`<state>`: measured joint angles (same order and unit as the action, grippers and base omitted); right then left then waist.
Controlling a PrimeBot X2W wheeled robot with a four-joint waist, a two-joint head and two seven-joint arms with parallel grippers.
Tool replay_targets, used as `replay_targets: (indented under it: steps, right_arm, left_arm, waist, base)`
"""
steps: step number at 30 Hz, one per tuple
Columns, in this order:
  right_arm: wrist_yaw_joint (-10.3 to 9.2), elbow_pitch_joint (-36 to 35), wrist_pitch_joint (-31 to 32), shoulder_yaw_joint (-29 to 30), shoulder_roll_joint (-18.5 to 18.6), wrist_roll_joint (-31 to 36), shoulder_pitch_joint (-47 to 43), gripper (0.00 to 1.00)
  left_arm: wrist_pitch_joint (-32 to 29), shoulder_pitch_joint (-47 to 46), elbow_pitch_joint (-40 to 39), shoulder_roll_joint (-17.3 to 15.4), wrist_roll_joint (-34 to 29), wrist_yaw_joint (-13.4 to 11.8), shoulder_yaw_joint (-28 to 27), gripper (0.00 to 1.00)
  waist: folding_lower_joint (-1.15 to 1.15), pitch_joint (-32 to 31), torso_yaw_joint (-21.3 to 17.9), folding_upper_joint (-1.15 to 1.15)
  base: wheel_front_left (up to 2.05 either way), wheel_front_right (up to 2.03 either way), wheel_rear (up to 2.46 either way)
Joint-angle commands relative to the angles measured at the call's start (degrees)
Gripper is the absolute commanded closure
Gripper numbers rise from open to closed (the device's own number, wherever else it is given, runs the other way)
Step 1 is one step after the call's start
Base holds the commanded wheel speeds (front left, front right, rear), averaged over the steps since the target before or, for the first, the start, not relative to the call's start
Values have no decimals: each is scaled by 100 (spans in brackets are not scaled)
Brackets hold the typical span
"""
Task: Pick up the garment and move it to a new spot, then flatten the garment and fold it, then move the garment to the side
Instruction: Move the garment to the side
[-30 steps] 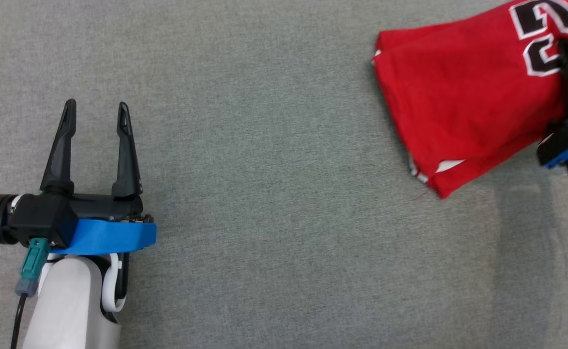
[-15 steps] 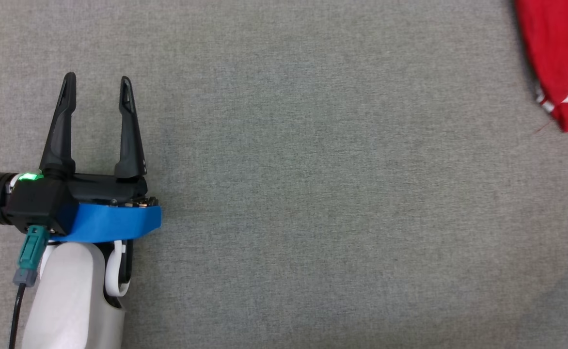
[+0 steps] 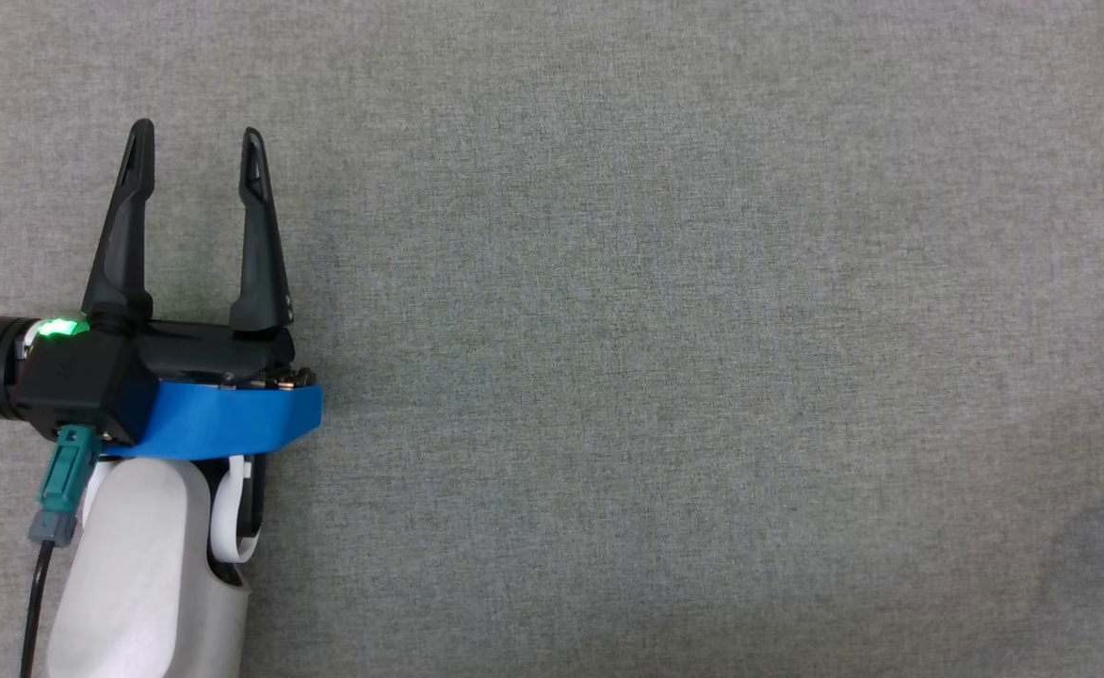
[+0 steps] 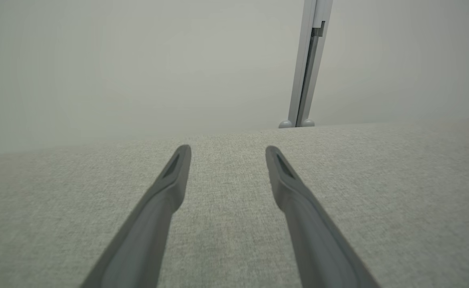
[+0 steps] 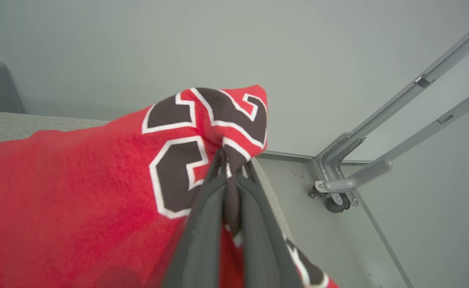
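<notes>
Pinching fuzzy red garment, right gripper

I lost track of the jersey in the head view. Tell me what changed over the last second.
The right gripper, jaws shut on the red garment, carried it off to the robot's right, leaving just a red sliver at the head view's right edge. The left gripper stayed open and empty, barely shifting; the grey surface is unchanged.

Right end effector clamped on a bunched fold of the red garment, black white-edged numerals at its fingertips, grey worktop at left behind the cloth, angled grey metal frame with a caster on the pale floor at right
</notes>
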<state>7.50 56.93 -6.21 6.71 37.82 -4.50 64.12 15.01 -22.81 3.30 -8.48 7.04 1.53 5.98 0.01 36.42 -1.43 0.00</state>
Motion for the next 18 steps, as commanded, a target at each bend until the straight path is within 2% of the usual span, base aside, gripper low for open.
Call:
replay_targets:
  steps: [1, 2, 11, 18]
  right_arm:
    - [0, 114, -46, 35, -11, 76, 165, 29]
    - [-1, 171, -67, 39, -28, 107, 193, 0]
    - [-1, 464, -474, 46, -187, 369, 292, 0]
    - [-1, 138, -813, -177, -557, 357, 64, 0]
  left_arm:
    - [24, -114, -2, -1, -4, -25, -20, 0]
    - [24, -124, 8, 0, -5, -25, -17, 0]
    - [23, -9, 116, -3, 41, -36, -61, 0]
    - [23, 288, 215, 21, 101, -45, -159, 0]
  waist:
    - [-1, 8, -5, 0]
    - [-1, 8, -6, 0]
    - [-1, -269, -46, 0]
    - [-1, -790, -88, 0]
  base:
    - [0, 0, 0]
    - [0, 0, 0]
    - [0, 0, 0]
    - [0, 0, 0]
